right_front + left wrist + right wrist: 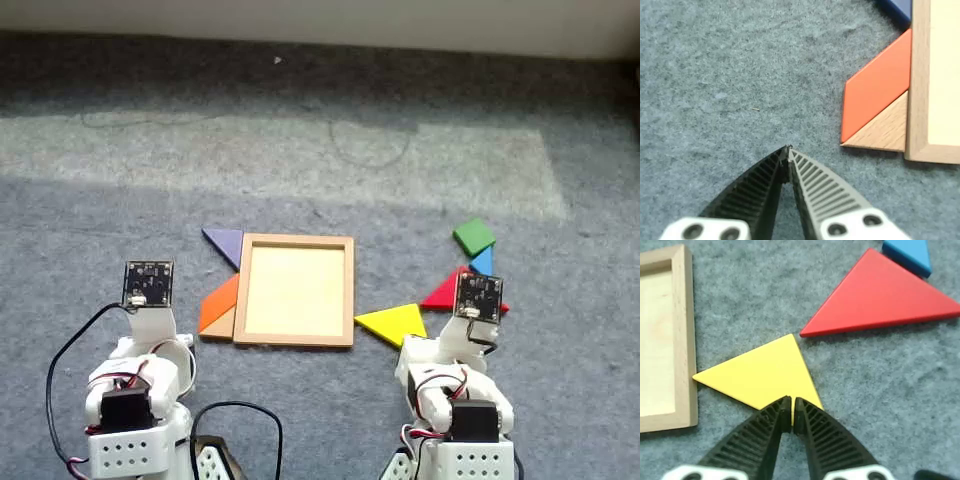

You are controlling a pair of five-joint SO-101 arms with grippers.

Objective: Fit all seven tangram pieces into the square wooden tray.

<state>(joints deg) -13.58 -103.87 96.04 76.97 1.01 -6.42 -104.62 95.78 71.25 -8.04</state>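
A square wooden tray (296, 240) is seen lying flat in the middle of the grey carpeted tabletop (320, 150), and all seven pieces are found outside it. A purple triangle (226, 243) is placed at the tray's far left corner. An orange parallelogram (218, 302) and a pale wooden triangle (222, 326) are set against the tray's left rim, touching each other.

The left tool (786, 152) is held low over bare carpet with its jaws pressed together, and nothing is gripped. The orange parallelogram (877, 85) and pale wooden triangle (885, 131) are located near its tips but apart from them, between the tool and the tray's rim (917, 75).

A yellow triangle (393, 323) is laid to the right of the tray, with one corner at the rim. The right tool (792, 405) is slightly open and empty, and its tips are positioned right at the near edge of the yellow triangle (765, 372); whether contact is made cannot be told. A large red triangle (880, 295) is found just beyond the yellow one, separated by a narrow gap. A blue triangle (910, 252) is set just beside the red one. A green square (474, 237) is seen farther back, near the blue triangle (483, 261).
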